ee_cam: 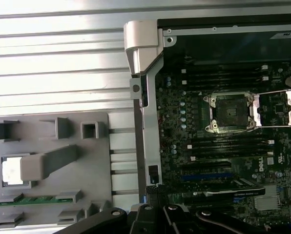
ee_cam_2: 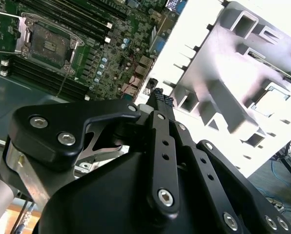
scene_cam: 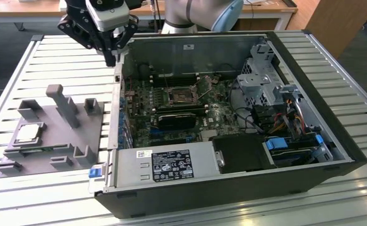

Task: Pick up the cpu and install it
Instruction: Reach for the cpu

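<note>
While cpu (scene_cam: pixel 29 133) sits in tray (scene_cam: pixel 70 141), lower left, I see claw (scene_cam: pixel 112 59) clenched & empty, upper left: pickup not begun imo; needs opening.

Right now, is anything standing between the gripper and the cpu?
Yes, partly: a tall upright post on the grey tray rises between the gripper, by the case edge, and the cpu. Nothing visible covers the cpu's top.
</note>
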{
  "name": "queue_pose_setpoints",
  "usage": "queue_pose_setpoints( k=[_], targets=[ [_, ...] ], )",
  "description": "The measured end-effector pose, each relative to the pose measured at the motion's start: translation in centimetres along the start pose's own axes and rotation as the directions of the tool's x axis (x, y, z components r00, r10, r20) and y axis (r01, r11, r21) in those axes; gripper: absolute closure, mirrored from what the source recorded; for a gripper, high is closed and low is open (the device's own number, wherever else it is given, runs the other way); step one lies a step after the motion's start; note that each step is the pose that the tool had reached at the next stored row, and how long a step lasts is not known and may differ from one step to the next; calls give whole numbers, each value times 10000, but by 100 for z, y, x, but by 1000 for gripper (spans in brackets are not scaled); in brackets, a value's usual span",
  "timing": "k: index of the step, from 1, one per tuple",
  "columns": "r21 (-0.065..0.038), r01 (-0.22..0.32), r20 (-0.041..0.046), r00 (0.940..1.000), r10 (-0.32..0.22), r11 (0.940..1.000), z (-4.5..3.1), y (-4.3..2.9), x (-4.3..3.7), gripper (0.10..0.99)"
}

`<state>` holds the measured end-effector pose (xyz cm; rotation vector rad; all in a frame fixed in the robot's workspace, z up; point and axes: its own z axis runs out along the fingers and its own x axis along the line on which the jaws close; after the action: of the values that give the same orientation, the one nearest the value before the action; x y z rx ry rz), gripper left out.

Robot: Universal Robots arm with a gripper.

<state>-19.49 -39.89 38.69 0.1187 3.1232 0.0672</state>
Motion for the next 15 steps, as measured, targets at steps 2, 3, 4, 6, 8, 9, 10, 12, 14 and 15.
queue_pose_setpoints(
  k=[2,3,4,6,8,9,10,12,14,15],
  targets=[
    [0,0,0,10000,0,10000,1,-1,13,980],
    [0,0,-1,10000,0,10000,1,-1,20,980],
    [0,0,-1,10000,0,10000,2,-2,26,980],
    [0,0,-2,10000,0,10000,3,-3,39,980],
    [0,0,-2,10000,0,10000,4,-4,52,980],
    [1,0,-3,10000,0,10000,4,-4,58,980],
    [1,0,-3,10000,0,10000,5,-5,65,980],
    [0,0,-4,10000,0,10000,6,-6,78,980],
    [0,-1,-5,10000,1,10000,7,-7,92,980],
    [0,-1,-4,10000,1,10000,7,-8,98,980]
  ],
)
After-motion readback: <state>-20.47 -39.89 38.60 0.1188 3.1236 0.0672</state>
